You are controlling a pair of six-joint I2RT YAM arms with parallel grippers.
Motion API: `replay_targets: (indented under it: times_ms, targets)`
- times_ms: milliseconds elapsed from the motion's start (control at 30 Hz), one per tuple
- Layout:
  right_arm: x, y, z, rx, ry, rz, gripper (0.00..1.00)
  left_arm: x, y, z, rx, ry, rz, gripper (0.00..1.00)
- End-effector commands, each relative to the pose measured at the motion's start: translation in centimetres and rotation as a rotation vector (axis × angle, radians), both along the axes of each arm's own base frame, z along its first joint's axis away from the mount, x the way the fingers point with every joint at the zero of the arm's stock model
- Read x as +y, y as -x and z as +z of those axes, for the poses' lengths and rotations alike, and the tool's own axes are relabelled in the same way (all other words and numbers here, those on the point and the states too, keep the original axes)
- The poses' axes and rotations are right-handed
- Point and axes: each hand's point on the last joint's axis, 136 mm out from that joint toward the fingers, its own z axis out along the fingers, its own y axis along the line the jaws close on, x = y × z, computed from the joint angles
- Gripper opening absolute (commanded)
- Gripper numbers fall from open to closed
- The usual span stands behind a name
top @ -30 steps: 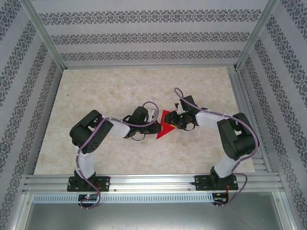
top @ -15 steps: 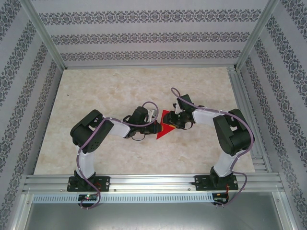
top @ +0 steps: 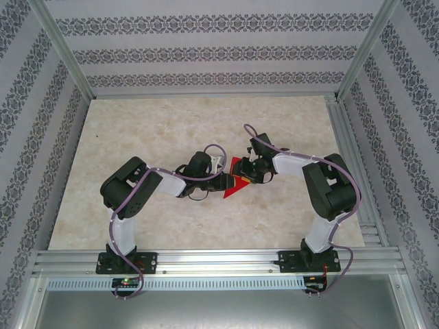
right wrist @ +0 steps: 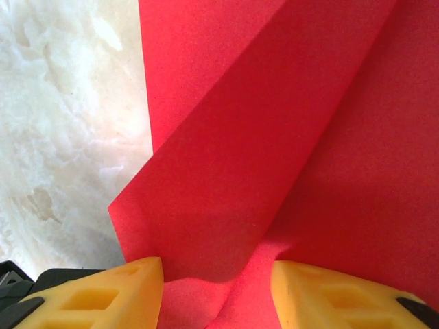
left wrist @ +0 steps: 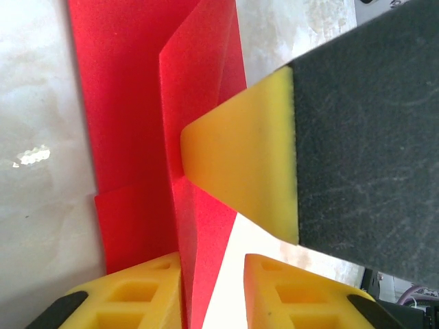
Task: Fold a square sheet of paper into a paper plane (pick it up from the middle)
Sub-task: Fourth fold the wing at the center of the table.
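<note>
paper plane (top: 232, 186) lies mid-bench (top: 137, 137), between both arms | left tool (left wrist: 214, 267): jaws slightly apart astride the crease, not pinching | right tool (right wrist: 217, 274): open, straddling raised flap; its fingertip (left wrist: 233, 171) presses the fold, likely steadying it

No text, label, brand or number can be read on anything here (the dark bands on the walls (top: 206, 53) are a repeating ornamental pattern, not lettering).
</note>
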Motion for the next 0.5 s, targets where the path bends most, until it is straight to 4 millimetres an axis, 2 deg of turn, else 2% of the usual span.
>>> replay_targets:
  times_ms: [0,300,467]
  targets:
    - [-3.1,1.7,-4.4,0.103,0.186,-0.060,0.49,1.1,-0.5,-0.1,-0.018,-0.030,0.045,0.29]
    - [-4.0,2.3,-5.2,0.147,0.241,-0.083,0.50,2.0,-0.2,0.3,-0.027,-0.042,0.068,0.31]
    - [-4.6,2.7,-5.8,0.175,0.287,-0.106,0.52,3.3,-0.3,1.0,-0.066,-0.080,0.119,0.31]
